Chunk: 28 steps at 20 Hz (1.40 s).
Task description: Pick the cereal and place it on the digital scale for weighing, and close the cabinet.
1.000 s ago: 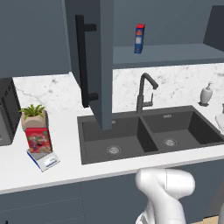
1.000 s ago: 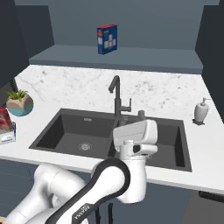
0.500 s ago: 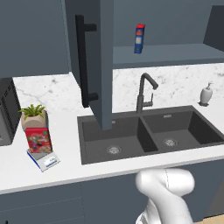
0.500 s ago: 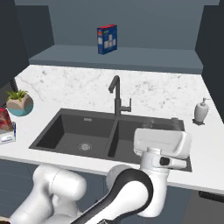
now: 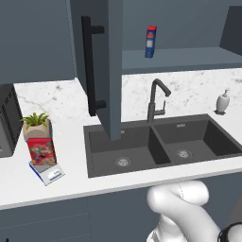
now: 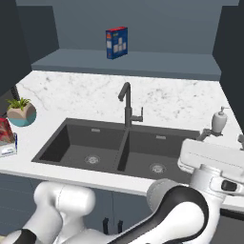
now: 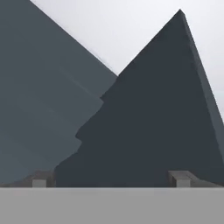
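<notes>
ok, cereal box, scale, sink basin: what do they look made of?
cereal: looks like printed cardboard, flat red faces with colourful graphics.
digital scale: probably white plastic, matte, with a grey plate; the box stands on it.
sink: dark matte basin, maybe composite or coated metal; no shine, so I can't say which.

The arm's hand (image 6: 219,164) points up in front of the counter's near edge. A soap dispenser (image 6: 218,121) stands just beyond it; the black faucet (image 6: 127,102) and double sink (image 6: 119,150) lie off to its left.
</notes>
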Motion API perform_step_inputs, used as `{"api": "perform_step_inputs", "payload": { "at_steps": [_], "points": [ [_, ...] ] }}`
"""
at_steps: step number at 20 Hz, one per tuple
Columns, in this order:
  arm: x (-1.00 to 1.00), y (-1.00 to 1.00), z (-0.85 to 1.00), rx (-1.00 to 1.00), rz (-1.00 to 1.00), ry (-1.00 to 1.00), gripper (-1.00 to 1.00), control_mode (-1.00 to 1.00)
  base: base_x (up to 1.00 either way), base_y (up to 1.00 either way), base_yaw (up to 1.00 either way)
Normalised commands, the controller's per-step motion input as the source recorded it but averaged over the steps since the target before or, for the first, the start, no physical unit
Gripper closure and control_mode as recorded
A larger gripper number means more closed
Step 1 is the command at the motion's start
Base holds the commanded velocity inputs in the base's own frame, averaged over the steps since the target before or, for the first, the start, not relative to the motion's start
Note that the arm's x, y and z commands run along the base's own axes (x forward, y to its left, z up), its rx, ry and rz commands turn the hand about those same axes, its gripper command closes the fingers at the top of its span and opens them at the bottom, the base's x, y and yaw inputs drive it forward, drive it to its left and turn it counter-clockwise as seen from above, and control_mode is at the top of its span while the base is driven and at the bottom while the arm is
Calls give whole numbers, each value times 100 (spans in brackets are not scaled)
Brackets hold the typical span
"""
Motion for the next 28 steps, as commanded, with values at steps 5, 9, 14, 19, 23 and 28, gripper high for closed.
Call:
{"api": "perform_step_inputs", "payload": {
  "at_steps": [5,9,14,19,23,28],
  "points": [
    [-28,-93,9,13,0,3,-100,-100,0,0,0],
    [-33,-62,-14,3,0,2,-100,-100,0,0,0],
    [-84,-37,-47,0,0,0,-100,-100,0,0,0],
    [-80,-73,-36,2,0,0,-100,-100,0,0,0],
    [-6,-78,-63,0,-3,0,-100,-100,0,0,0],
    [87,-66,-34,5,0,1,-100,-100,0,0,0]
  ]
}}
